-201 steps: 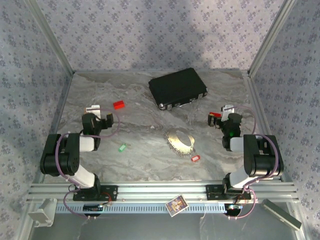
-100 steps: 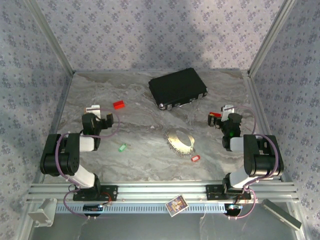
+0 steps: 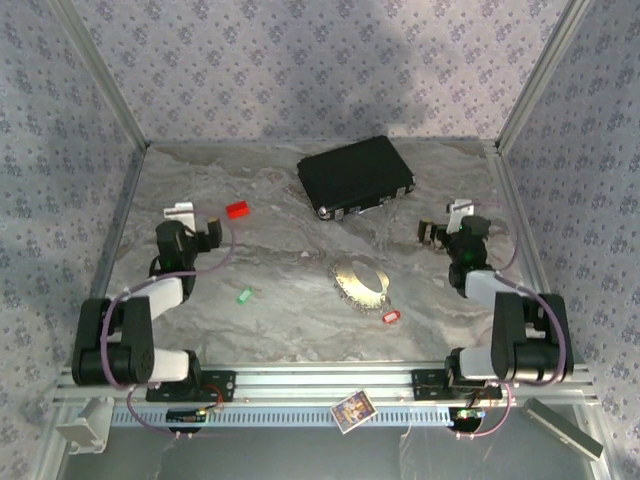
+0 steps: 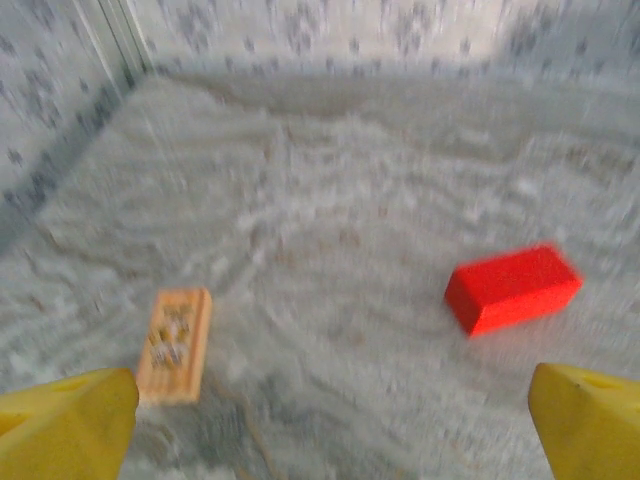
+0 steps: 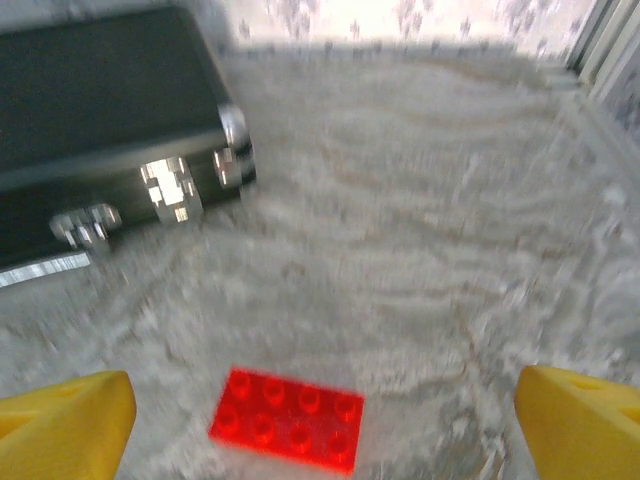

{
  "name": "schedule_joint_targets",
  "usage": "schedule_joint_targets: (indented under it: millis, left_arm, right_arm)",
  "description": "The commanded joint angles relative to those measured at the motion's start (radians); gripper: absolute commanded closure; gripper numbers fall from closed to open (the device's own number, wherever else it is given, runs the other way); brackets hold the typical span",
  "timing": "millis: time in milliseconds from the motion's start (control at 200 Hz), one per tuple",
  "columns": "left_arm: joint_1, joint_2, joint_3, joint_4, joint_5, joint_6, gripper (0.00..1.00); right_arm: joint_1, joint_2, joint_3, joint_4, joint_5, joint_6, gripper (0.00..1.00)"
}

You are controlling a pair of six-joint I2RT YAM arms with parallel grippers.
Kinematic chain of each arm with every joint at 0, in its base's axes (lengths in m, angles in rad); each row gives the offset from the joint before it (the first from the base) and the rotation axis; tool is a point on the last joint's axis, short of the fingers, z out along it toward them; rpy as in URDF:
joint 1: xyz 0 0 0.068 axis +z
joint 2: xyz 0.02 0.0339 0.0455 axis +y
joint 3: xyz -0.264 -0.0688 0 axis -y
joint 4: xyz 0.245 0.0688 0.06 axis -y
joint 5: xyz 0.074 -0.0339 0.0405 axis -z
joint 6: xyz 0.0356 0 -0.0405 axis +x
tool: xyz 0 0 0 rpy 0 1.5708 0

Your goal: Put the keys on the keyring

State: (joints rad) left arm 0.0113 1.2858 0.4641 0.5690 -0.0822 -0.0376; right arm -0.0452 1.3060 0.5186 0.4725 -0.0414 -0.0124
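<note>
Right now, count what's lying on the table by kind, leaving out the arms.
Keys: 2 (green key, red key)
Keyring: 1
Red blocks: 2 (plain red block, studded red brick)
Black case: 1
Wooden block: 1
Total: 7

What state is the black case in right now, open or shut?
Shut. The black case lies flat with its lid down on the base; its metal latches sit across the front seam.

2 black-white arms, purple cables, yellow pincer fingertips.
</note>
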Motion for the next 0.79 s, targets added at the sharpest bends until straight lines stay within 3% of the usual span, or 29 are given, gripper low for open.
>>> schedule_joint_targets:
  millis: [0,130,240,365,620,790]
  left_arm:
    - [0.002,-0.074,0.053,-0.143,0.007,-0.052,0.0]
    - [-0.004,-0.16,0.096,-0.302,0.064,-0.148,0.02]
    - [-0.013,-0.223,0.129,-0.437,0.173,-0.263,0.11]
    - [-0.114,-0.302,0.177,-0.638,0.164,-0.311,0.12]
    - [-0.379,-0.519,0.114,-0.824,0.026,-0.521,0.18]
    - [-0.508,-0.598,0.039,-0.862,-0.003,-0.629,0.21]
  right_arm:
    - [0.022,-0.068,0.078,-0.259,0.003,0.094,0.01]
    - [0.052,-0.104,0.164,-0.507,0.019,0.271,0.02]
    - [0.081,-0.135,0.189,-0.649,-0.007,0.393,0.13]
    - [0.133,-0.192,0.173,-0.75,-0.057,0.469,0.22]
    - [0.443,-0.26,0.188,-0.989,0.007,0.468,0.31]
    - [0.651,-0.256,0.184,-1.069,0.092,0.538,0.35]
